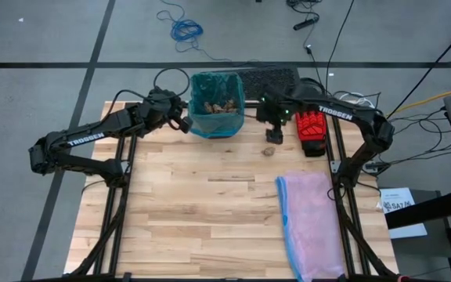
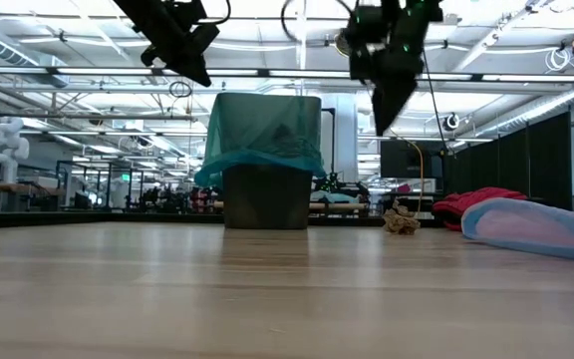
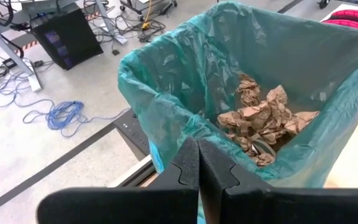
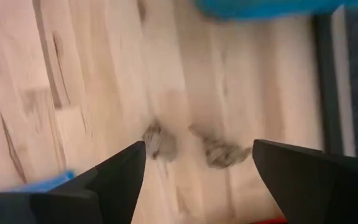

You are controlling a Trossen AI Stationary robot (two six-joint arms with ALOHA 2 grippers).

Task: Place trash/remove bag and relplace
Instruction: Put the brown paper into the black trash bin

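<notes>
A dark bin (image 2: 265, 197) at the table's far edge is lined with the teal bag (image 1: 218, 117), whose rim folds over the bin's top. Several brown paper wads (image 3: 260, 121) lie inside. My left gripper (image 3: 198, 142) is shut and hangs level with the bag's left rim (image 3: 160, 118), above the table. Two small brown wads lie on the table right of the bin. My right gripper (image 1: 272, 138) hangs open above them, pointing steeply down, clear of the table (image 2: 382, 120). In the right wrist view this trash (image 4: 219, 152) shows blurred between the fingers. My left gripper has its shut fingertips right at the folded-over teal rim (image 3: 166, 134) on the bin's left side, coming at it slanting down from the table's left. Whether they touch the plastic or have any of it between them, I cannot tell.
A red glove (image 1: 312, 127) lies at the far right, just beyond my right gripper. A pale pink bag with a blue edge (image 1: 310, 223) lies along the right side toward the near edge. The table's middle and left (image 1: 186, 204) are bare wood.
</notes>
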